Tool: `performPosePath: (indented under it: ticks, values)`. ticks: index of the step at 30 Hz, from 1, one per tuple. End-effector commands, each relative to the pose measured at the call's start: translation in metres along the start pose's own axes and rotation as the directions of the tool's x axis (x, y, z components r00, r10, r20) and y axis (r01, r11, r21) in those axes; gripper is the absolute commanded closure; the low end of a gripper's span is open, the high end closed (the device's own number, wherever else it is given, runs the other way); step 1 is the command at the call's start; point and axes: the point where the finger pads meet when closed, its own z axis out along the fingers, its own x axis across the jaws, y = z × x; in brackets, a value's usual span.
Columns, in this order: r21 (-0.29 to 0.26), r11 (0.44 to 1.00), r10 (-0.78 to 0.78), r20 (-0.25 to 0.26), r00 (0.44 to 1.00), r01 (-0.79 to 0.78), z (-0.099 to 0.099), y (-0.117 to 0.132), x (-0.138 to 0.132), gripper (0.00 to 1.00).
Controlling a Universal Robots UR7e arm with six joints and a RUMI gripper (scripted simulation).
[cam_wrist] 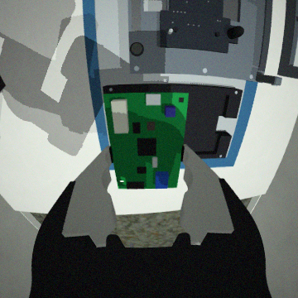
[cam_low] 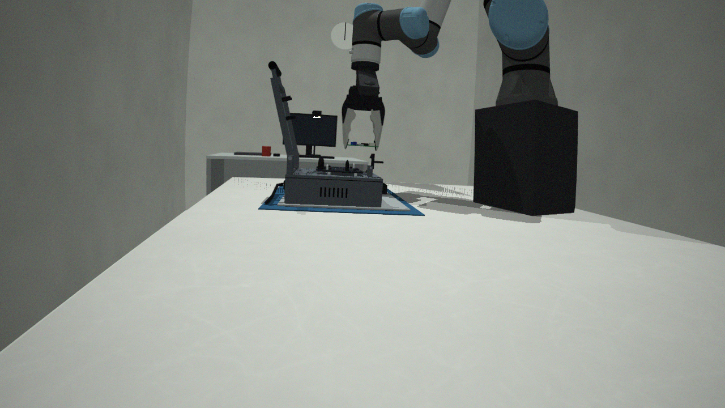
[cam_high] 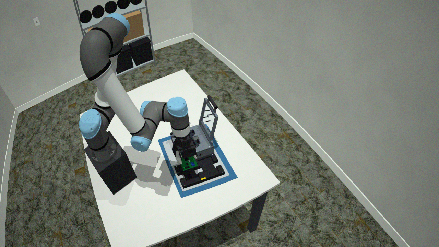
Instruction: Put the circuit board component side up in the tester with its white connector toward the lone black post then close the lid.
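Observation:
My gripper [cam_high: 186, 160] [cam_low: 361, 145] [cam_wrist: 146, 146] is shut on the green circuit board [cam_high: 188, 163] [cam_low: 361, 144] [cam_wrist: 145, 132], gripping its two long edges. The board is level, component side up, with its white connector [cam_wrist: 120, 117] at the far left in the wrist view. It hangs above the black tray [cam_high: 211, 170] [cam_wrist: 207, 120], higher than the tester's top. The grey tester [cam_high: 201, 143] [cam_low: 332, 190] [cam_wrist: 145, 62] stands just beyond the tray. Its lid [cam_high: 208, 118] [cam_low: 281, 116] stands open, nearly upright. A black post [cam_wrist: 236, 31] shows on the tester's far right in the wrist view.
Tray and tester sit on a blue-edged mat [cam_high: 229, 175] [cam_low: 405, 208] [cam_wrist: 88, 62] on the white table [cam_high: 147, 208]. The arm's black pedestal [cam_high: 113, 172] [cam_low: 524, 157] stands left of the mat. A shelf [cam_high: 144, 36] and a desk with a monitor [cam_low: 314, 129] stand off the table.

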Motion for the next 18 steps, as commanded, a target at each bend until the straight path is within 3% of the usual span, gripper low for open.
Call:
performPosePath:
  ticks: [1,18]
  values:
    - [-0.001,1.000,0.000,-0.001,1.000,0.000,-0.001,-0.009,0.003,0.61]
    - [-0.001,1.000,0.000,-0.001,1.000,0.000,-0.004,-0.051,0.018,0.61]
